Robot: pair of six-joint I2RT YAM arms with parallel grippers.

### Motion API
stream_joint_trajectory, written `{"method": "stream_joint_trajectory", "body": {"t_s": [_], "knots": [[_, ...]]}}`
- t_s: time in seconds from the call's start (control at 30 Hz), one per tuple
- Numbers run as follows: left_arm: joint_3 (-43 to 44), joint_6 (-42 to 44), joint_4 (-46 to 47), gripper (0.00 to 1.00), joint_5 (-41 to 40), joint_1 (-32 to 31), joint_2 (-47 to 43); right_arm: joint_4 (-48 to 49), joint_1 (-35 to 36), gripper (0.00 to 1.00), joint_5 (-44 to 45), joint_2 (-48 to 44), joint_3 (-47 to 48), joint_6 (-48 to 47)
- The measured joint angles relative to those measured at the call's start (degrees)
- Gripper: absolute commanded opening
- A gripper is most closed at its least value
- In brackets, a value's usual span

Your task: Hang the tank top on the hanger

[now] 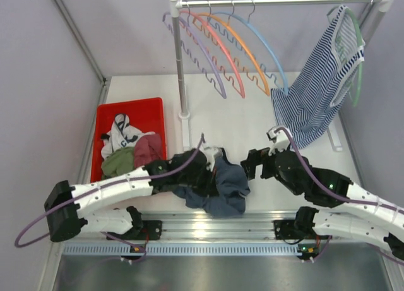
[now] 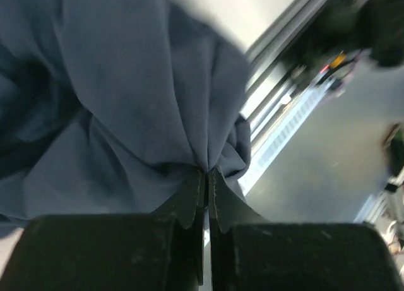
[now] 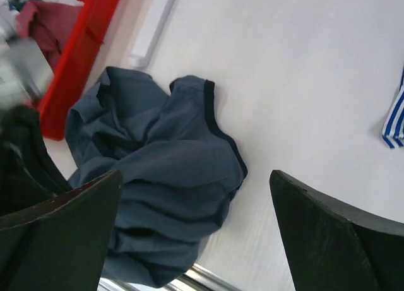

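Note:
The dark slate-blue tank top [image 1: 226,189] lies crumpled on the table's near edge between the arms. My left gripper [image 1: 203,168] is shut on a bunched fold of it; the left wrist view shows the jaws [image 2: 207,176] pinched together on the fabric [image 2: 126,101]. My right gripper [image 1: 254,162] is open and empty, just right of the top. In the right wrist view [image 3: 196,177] the top [image 3: 164,171] with its navy trim lies between the open fingers, toward the left one, and reaches beyond their tips. The light-blue hanger [image 1: 273,51] hangs on the rail, rightmost of the row of bare hangers.
A clothes rack with a metal rail [image 1: 278,0] and post [image 1: 182,70] stands at the back, holding purple, pink and orange hangers. A blue-and-white striped top [image 1: 319,95] hangs on a green hanger at right. A red bin [image 1: 129,108] of clothes sits at left.

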Motion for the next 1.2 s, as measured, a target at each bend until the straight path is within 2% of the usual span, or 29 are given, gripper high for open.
{"method": "stream_joint_trajectory", "body": {"t_s": [0.03, 0.07, 0.1, 0.23, 0.27, 0.37, 0.47, 0.5, 0.7, 0.8, 1.0, 1.2], "knots": [[-4.3, -1.6, 2.5, 0.00, -0.5, -2.1, 0.4, -0.6, 0.0, 1.00, 0.0, 0.1, -1.0, 1.1], [-8.3, -3.1, 4.2, 0.05, -0.9, -4.3, 1.1, -1.0, 0.0, 1.00, 0.0, 0.3, -1.8, 2.1], [-11.7, -4.7, 5.7, 0.25, -1.2, -6.6, 2.1, -1.4, 0.0, 1.00, 0.0, 0.5, -2.7, 3.3], [-16.1, -8.6, 10.0, 0.62, -1.9, -11.5, 6.4, -3.5, 0.0, 1.00, 0.0, 1.9, -6.1, 7.9], [-16.1, -9.2, 11.1, 0.64, -2.4, -12.3, 7.1, -4.2, 0.0, 1.00, 0.0, 2.4, -7.0, 9.2], [-16.1, -10.2, 13.6, 0.69, -3.9, -13.4, 6.6, -4.9, -0.1, 1.00, -0.2, 4.1, -8.8, 12.2], [-15.6, -10.2, 13.2, 0.69, -7.3, -13.7, 3.7, -4.8, -0.7, 0.95, -1.0, 5.2, -10.5, 14.5], [-15.2, -10.1, 12.8, 0.70, -8.8, -13.7, 2.5, -4.8, -0.9, 0.90, -1.4, 5.2, -11.1, 15.1], [-9.0, -9.7, 9.8, 0.74, -23.4, -13.4, -5.0, -1.6, -4.8, 0.82, -7.3, 4.7, -17.0, 17.6], [-5.8, -9.1, 8.9, 0.73, -28.0, -9.6, -4.9, 1.4, -9.0, 0.80, -11.4, 4.7, -20.5, 18.0], [-4.3, -3.9, 12.3, 0.74, -23.2, 7.3, 5.9, 8.4, -17.7, 0.80, -19.8, 3.8, -24.8, 17.6], [-0.6, 0.6, 15.1, 0.77, -13.0, 12.9, 21.0, 13.7, -20.4, 0.81, -24.1, 2.7, -25.6, 17.1]]}}
